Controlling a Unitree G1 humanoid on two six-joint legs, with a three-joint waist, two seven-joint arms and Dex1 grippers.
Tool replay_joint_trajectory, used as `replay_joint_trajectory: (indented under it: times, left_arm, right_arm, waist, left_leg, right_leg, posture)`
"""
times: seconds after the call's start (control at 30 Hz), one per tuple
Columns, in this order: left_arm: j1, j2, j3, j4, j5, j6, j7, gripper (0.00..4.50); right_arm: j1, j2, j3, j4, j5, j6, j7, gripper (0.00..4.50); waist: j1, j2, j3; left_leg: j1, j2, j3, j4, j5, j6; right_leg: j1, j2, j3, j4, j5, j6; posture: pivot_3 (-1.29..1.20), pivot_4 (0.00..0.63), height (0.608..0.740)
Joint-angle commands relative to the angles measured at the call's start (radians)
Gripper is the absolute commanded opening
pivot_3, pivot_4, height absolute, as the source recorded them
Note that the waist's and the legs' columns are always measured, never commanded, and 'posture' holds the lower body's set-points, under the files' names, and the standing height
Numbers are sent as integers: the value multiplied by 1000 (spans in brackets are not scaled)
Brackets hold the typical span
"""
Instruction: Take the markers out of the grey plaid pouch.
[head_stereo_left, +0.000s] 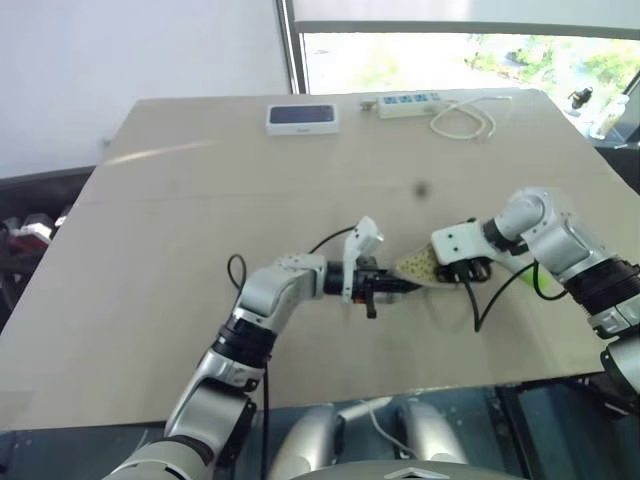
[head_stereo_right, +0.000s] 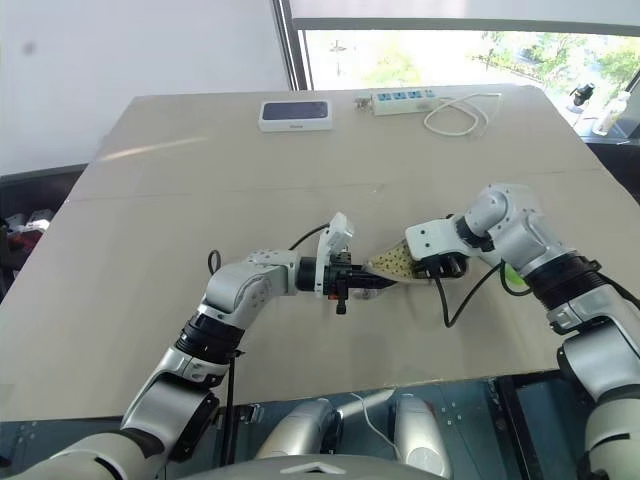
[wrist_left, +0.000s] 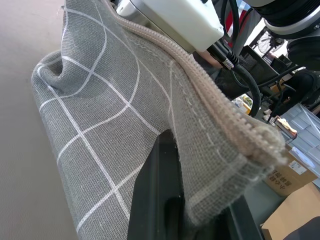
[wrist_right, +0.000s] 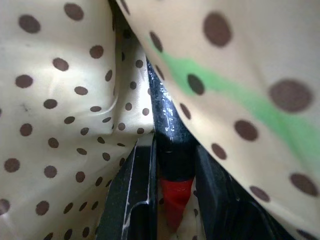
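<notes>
In the left eye view, the grey plaid pouch (head_stereo_left: 418, 268) is being held mid-table between the left gripper (head_stereo_left: 385, 287) and right gripper (head_stereo_left: 466, 268). In the left wrist view, its zip edge is being pinched tight. In the right wrist view, the red marker (wrist_right: 172, 165) is being clamped lengthwise between the fingers, inside the dotted lining.

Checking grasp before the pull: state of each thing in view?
grey plaid pouch: open, edge pinched by left gripper.
red marker: inside pouch, between right gripper fingers.
lime-green marker: out, on table.
power strip: lying flat, cord coiled.
</notes>
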Motion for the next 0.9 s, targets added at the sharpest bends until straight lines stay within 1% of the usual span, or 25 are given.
replay_joint_trajectory:
  times: [0.03,0.2,0.33,0.43,0.63,0.8,0.9]
  left_arm:
    - [0,-10,19,-38,-33,-6,-15,0]
    - [2,-1,25,-34,-17,-42,-16,0]
    - [-8,20,33,-14,12,-108,-14,0]
    - [-8,30,32,-12,20,-139,-20,0]
    - [32,70,-31,-64,58,-191,-63,0]
    - [63,88,-65,-112,67,-212,-83,0]
    - [68,85,-62,-115,65,-208,-70,0]
  right_arm:
    - [61,-49,-11,-10,-42,27,-11,619]
    - [126,-110,-92,-175,14,89,20,619]
    - [198,-192,-182,-344,127,167,92,619]
    - [226,-224,-225,-393,159,184,69,619]
    - [256,-218,-319,-444,261,266,18,619]
    - [298,-211,-358,-509,318,338,-31,619]
    - [318,-213,-371,-534,347,368,-47,619]
  waist:
    - [2,0,0]
    - [16,0,0]
    - [26,3,2]
    - [27,4,2]
    - [26,5,3]
    - [28,5,4]
    - [28,5,4]
  left_leg:
    - [0,0,0,0,0,0]
    - [-6,0,-2,0,0,0]
    - [-9,0,-2,-1,0,0]
    - [-10,0,-2,-2,0,0]
    - [-10,0,-1,-2,0,0]
    - [-10,0,-2,-2,0,0]
    - [-10,0,-2,-2,0,0]
  right_leg:
    - [0,0,0,0,0,0]
    - [-4,0,-1,-1,0,0]
    - [-8,0,-1,-3,0,0]
    - [-8,-1,-1,-4,0,0]
    - [-8,0,-1,-4,0,0]
    - [-8,-1,-1,-5,0,0]
    - [-8,-1,-1,-5,0,0]
  posture:
    - [0,150,740]
    - [0,150,740]
    - [0,150,740]
    - [0,150,740]
    - [0,150,740]
    - [0,150,740]
    - [0,150,740]
